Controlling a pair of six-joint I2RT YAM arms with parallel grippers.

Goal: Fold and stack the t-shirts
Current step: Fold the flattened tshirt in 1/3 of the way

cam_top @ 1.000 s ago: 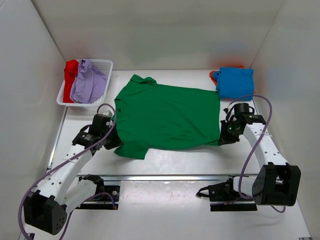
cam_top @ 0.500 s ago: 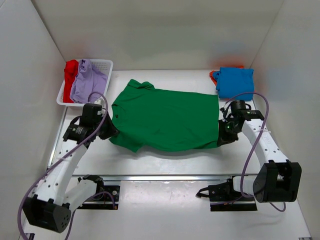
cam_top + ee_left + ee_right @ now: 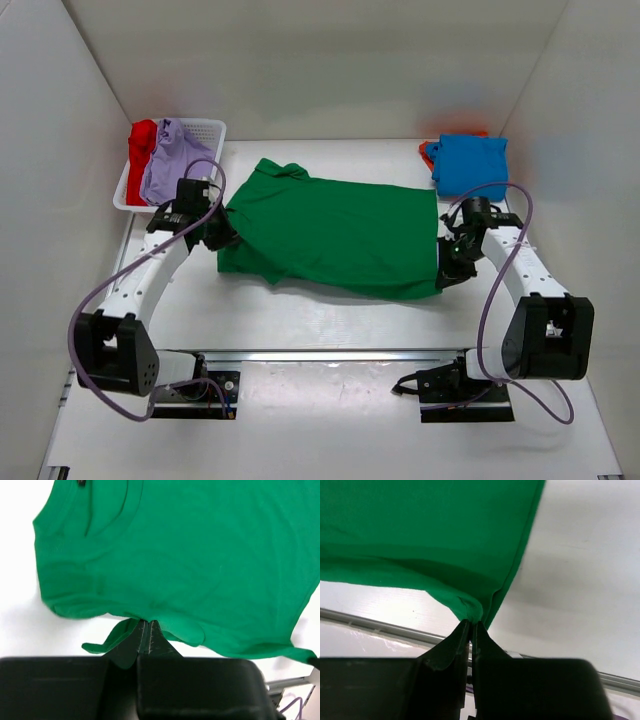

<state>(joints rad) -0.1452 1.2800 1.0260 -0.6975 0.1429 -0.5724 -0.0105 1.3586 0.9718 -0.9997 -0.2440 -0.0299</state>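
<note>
The left gripper (image 3: 148, 630) and right gripper (image 3: 471, 625) pinch the green t-shirt (image 3: 330, 235) along its near edge, apparently mid-fold; next, lay it evenly toward the table's (image 3: 330, 322) far edge.

White walls (image 3: 300, 60) enclose a white table (image 3: 330, 320) on three sides; a metal rail (image 3: 330, 354) runs along its near edge.

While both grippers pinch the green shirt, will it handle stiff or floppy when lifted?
Probably floppy: the green shirt bunches and folds where the left gripper pinches it. It will likely sag in the middle, since the right gripper also holds only an edge. It seems light: the cloth is thin.
</note>
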